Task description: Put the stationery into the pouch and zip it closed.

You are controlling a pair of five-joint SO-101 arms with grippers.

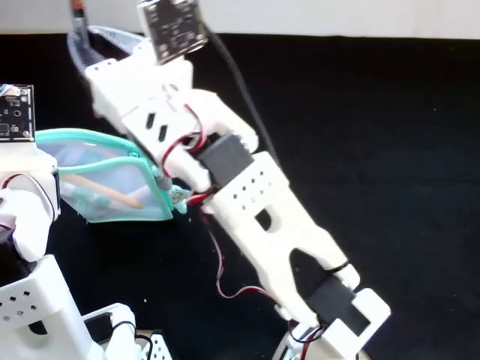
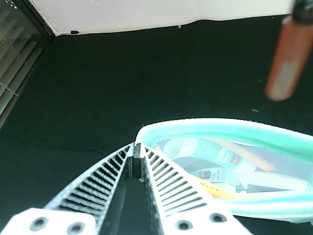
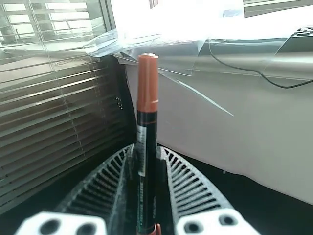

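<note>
Your left gripper (image 2: pixel 137 155), at the near left, is pinched tight on the teal rim of the pouch (image 2: pixel 210 125), at its left end. The pouch lies on the black table (image 1: pixel 390 135), left of centre, with its mouth gaping. Stationery (image 2: pixel 220 154) is already inside it, including a pale wooden stick (image 1: pixel 112 192). Your right arm (image 1: pixel 262 202) runs diagonally from near right to far left and crosses above the pouch's right end. Its gripper (image 3: pixel 146 150), at the far left beyond the pouch, is clamped on a marker (image 3: pixel 147 98). The brown cap end stands out past the fingertips. The marker is apart from the pouch.
</note>
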